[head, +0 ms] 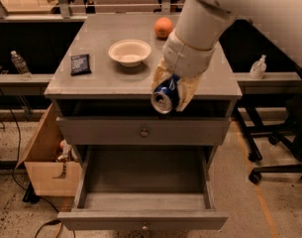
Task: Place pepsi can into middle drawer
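I have the gripper (169, 94) hanging at the middle of the frame, right at the front edge of the counter (101, 81). Its tan fingers (186, 92) pinch the pepsi can (165, 95) from both sides. The can is held tilted, almost on its side, with its silver top aimed toward the camera and slightly down. The middle drawer (145, 175) stands pulled out at the bottom of the frame, and its floor looks bare. The closed upper drawer front (143, 130) sits between the can and that opening.

As I judge it, the step in hand is the carry down into the drawer, and the order of moves matters. I want to bring the can outward first, clear of the counter edge and the upper drawer front, and only then descend. That way the wrist does not clip the woodwork. I would aim for the middle of the drawer floor, well away from both side walls and the front lip. Because the can is tilted, it will probably roll once freed, so I would go low, nearly to the floor, before spreading the fingers. The bowl (129, 51), the orange (163, 27) and the black packet (80, 64) sit farther back on the counter, out of my path.
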Robot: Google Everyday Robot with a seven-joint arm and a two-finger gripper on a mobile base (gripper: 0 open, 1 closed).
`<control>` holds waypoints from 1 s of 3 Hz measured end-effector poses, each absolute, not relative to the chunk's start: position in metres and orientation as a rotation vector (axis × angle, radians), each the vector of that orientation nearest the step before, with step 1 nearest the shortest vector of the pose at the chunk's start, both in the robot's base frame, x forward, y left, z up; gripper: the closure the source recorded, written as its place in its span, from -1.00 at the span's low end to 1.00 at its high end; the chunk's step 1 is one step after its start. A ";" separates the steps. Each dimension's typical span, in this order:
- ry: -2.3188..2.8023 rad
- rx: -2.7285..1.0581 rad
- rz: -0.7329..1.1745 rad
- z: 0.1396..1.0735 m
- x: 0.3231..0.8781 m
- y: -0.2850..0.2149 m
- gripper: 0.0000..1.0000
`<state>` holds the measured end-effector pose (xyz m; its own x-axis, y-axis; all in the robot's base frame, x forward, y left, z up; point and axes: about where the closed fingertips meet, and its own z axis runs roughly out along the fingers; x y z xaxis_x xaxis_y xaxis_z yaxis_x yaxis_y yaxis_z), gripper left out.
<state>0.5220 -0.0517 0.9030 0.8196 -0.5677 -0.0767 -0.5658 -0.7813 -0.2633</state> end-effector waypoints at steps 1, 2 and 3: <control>0.829 -2.753 0.070 0.876 0.494 -0.018 1.00; 0.820 -2.760 0.172 0.841 0.465 0.013 1.00; 0.834 -2.746 0.252 0.801 0.444 0.037 1.00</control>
<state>0.4444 0.0373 0.8015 0.8202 -0.5199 -0.2386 -0.5651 -0.8014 -0.1961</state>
